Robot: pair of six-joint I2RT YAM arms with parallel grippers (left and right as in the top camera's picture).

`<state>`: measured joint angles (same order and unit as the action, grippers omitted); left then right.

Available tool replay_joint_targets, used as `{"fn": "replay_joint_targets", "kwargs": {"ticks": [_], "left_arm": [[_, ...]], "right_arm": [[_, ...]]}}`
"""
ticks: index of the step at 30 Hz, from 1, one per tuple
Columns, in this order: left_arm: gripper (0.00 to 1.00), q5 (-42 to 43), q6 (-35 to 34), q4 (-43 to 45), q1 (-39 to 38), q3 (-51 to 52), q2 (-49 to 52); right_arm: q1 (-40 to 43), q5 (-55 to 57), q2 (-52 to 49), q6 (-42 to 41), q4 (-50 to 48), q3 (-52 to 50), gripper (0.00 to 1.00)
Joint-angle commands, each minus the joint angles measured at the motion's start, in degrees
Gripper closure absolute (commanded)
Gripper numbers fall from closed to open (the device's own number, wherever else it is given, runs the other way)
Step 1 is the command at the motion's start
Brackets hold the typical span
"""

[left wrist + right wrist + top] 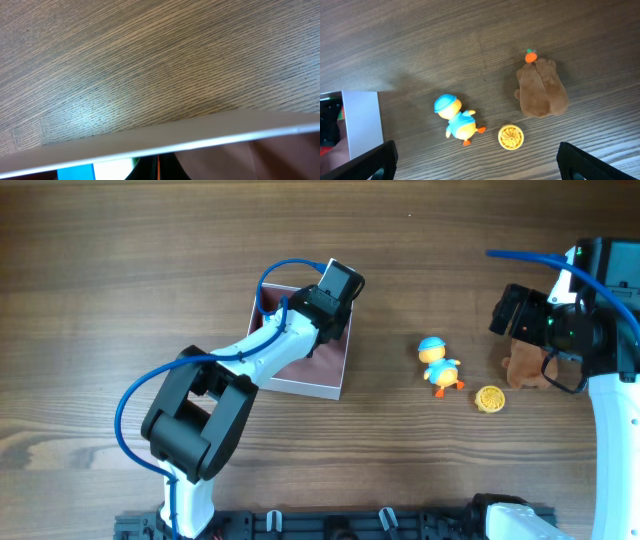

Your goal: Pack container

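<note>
The container (325,370), a white-walled square box with a pink inside, sits left of centre and is mostly covered by my left arm. In the left wrist view its white wall (200,131) crosses the frame. My left gripper (159,170) is shut just inside it, beside a blue and white item (100,170). Out on the table lie a duck toy (439,366) (456,120), a yellow disc (490,399) (511,137) and a brown plush (524,367) (541,90). My right gripper (482,165) hangs open above these, holding nothing.
The left arm (250,360) stretches from the front edge up over the container. The right arm (615,410) stands along the right edge. The container's white corner (362,122) shows at the left of the right wrist view.
</note>
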<state>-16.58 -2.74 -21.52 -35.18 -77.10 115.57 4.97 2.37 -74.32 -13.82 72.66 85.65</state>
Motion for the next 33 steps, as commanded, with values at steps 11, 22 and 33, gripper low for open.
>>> {"fn": "replay_joint_targets", "kwargs": {"ticks": [11,22,33], "left_arm": [[0.96,-0.6,-17.7,-24.2,-1.8,-0.3,-17.9],[0.96,13.1,-29.2,-38.3,-0.4,4.4,-19.0],[0.96,11.6,-26.0,-28.7,4.0,6.8,-17.0]], "right_arm": [[0.1,-0.9,-0.4,0.3,0.0,-0.3,0.00],[0.1,-1.2,-0.4,0.3,0.2,-0.3,0.00],[0.1,-1.2,-0.4,0.3,0.2,-0.3,0.00]]}}
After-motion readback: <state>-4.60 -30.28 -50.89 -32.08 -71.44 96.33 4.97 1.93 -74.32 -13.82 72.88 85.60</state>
